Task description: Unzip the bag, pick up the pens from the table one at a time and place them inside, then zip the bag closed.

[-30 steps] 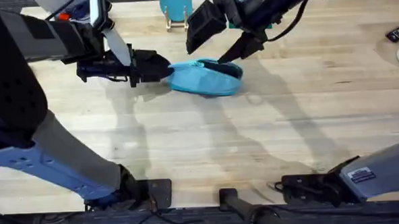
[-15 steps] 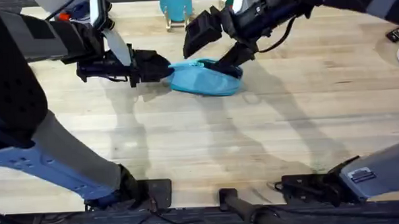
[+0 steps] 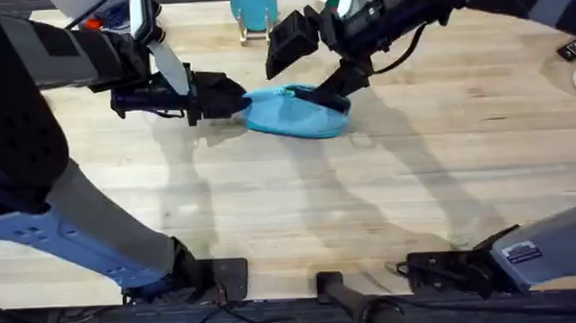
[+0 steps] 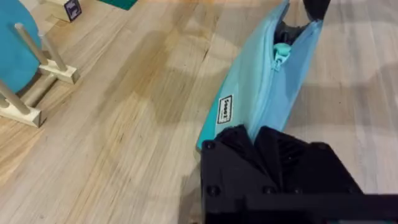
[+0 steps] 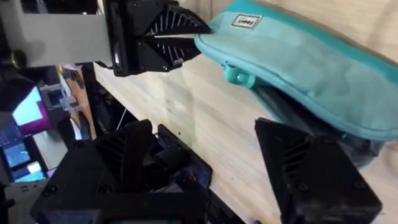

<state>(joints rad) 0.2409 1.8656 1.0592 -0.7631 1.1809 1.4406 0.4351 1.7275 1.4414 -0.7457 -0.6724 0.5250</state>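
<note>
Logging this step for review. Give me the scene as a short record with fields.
bag: light-blue pouch lying on the table, zipper partly open with the pull along it
left gripper: shut on the bag's end, fingers pinching the fabric
right gripper: open, at the bag's open end
pens: cannot tell whether any are inside
behind the bag: teal disc on a wooden stand

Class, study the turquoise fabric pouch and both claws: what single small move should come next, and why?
Probably the right claw should close on the zipper pull and draw it shut. The left claw already pinches one end of the turquoise fabric pouch, whose zipper gapes open, and the right claw's fingers are spread.
</note>
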